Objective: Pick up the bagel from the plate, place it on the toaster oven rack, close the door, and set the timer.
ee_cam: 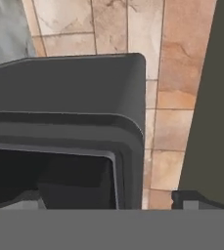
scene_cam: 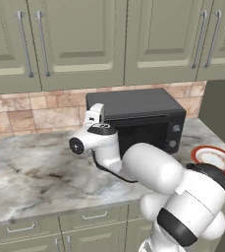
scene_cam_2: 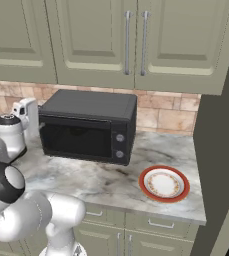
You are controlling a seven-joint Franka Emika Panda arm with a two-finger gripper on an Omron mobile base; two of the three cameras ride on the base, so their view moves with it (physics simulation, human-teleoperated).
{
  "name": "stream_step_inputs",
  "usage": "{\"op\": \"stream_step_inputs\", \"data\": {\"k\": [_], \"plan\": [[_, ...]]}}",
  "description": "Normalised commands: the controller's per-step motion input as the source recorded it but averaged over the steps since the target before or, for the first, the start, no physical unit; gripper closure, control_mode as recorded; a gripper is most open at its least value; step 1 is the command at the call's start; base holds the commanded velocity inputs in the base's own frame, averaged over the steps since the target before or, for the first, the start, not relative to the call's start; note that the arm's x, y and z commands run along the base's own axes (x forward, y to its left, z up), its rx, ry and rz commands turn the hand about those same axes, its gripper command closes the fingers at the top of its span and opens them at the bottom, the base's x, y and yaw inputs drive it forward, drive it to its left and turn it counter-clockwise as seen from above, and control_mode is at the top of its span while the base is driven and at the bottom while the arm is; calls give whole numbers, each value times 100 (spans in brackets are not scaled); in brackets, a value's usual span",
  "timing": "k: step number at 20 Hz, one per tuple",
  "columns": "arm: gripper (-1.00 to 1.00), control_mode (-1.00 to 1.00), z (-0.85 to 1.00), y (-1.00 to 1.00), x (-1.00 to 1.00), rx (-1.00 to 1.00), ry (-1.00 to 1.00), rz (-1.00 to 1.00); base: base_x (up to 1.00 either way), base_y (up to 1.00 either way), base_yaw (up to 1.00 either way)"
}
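Note:
The toaster oven stands on the counter against the brick wall. Its door is up and shut, and the dark glass hides the toaster oven rack. Right of it lies the plate, also seen at the right edge of the left base view, white with a red-orange rim and nothing on it. The bagel is out of view. My hand hovers at the oven's upper left front corner. In the hand view my gripper is open, its fingertips far apart and nothing between them, facing the oven's top corner.
Two round knobs sit one above the other on the oven's right panel. Green wall cabinets hang above. A dark tall panel closes off the counter on the right. Marble counter stretches left of the oven.

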Motion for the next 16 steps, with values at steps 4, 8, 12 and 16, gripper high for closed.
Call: {"op": "stream_step_inputs", "data": {"k": [4, 8, 12, 16], "plan": [[-100, -100, 18, 95, 11, 0, 9, 2, 0, 0, 0], [-100, -100, 32, 73, -18, 0, 4, 1, 0, 0, 0], [-100, -100, 12, -7, -98, 2, 0, -7, 0, 0, 0], [-100, -100, -2, -69, -92, 18, 4, -32, 0, 0, 0]]}}
